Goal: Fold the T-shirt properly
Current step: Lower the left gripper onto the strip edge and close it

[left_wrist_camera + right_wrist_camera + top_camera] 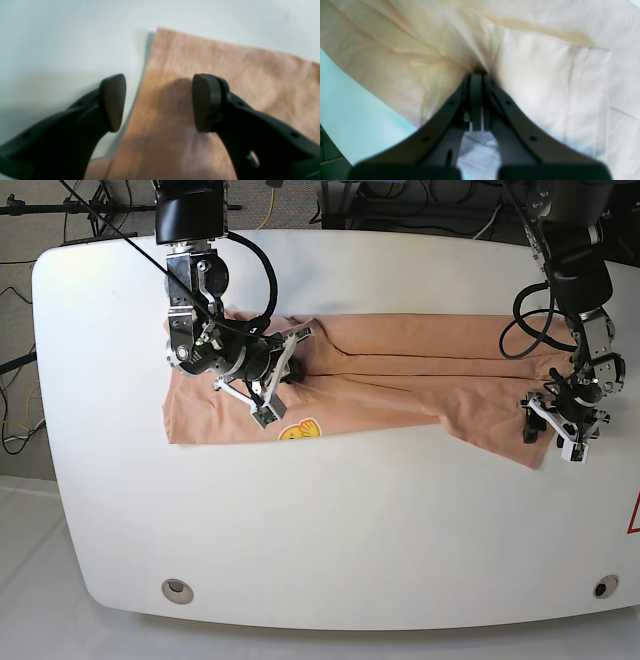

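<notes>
The salmon-pink T-shirt (400, 375) lies spread across the back half of the white table (350, 520), with wrinkles along its middle and a yellow smiley print (298, 430) near its front edge. My right gripper (292, 368) is shut on a bunched fold of the T-shirt (407, 62), and the cloth puckers at its closed tips (477, 75). My left gripper (558, 430) hangs open over the shirt's right-hand corner. In the left wrist view its jaws (160, 102) stand wide apart above the cloth (225, 75), holding nothing.
Bare white tabletop (62, 50) lies just past the shirt's edge by the left gripper. Two round holes (177, 588) (600, 587) sit near the table's front corners. Cables and stands crowd the floor behind the table (400, 205).
</notes>
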Robot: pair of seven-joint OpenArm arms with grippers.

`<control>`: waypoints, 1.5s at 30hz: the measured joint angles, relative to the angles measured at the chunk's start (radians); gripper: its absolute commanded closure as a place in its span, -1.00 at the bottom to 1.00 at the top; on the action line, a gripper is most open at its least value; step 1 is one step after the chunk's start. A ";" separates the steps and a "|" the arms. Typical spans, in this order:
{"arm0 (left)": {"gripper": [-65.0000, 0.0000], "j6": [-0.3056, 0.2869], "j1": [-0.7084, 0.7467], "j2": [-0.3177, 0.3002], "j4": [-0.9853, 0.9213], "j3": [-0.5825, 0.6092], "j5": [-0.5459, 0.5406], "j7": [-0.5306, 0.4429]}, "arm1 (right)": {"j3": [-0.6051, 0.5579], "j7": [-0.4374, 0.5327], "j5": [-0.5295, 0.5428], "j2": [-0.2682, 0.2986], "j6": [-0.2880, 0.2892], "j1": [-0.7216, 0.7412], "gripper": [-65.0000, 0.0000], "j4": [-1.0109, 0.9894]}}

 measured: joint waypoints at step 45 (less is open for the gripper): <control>0.75 -0.008 0.013 0.007 -0.004 -0.042 -0.011 -0.014 | 0.000 0.000 0.000 -0.003 0.000 -0.014 1.00 0.000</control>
